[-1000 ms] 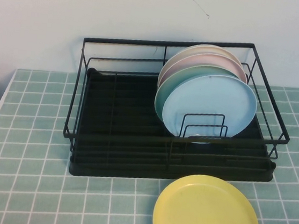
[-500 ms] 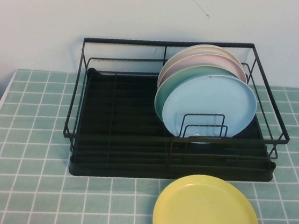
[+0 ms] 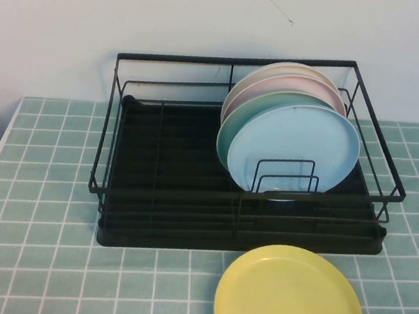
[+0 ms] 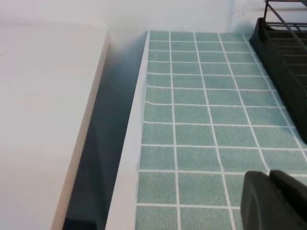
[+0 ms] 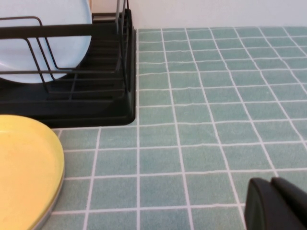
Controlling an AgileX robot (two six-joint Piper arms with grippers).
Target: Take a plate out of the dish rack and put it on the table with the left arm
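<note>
The yellow plate (image 3: 290, 299) lies flat on the tiled table (image 3: 37, 205), just in front of the black dish rack (image 3: 167, 198); it also shows in the right wrist view (image 5: 26, 167). Neither arm shows in the high view. My left gripper (image 4: 269, 178) is shut and empty above the table's left edge, with the dish rack (image 4: 283, 57) off to one side. My right gripper (image 5: 272, 184) is shut and empty above bare tiles, right of the rack (image 5: 96, 81) and the yellow plate.
Several plates stand upright in the rack's right half, a light blue plate (image 3: 295, 148) at the front, with green and pink ones behind. A white ledge (image 4: 43, 120) lies beyond a gap at the table's left edge. A white wall stands behind the rack.
</note>
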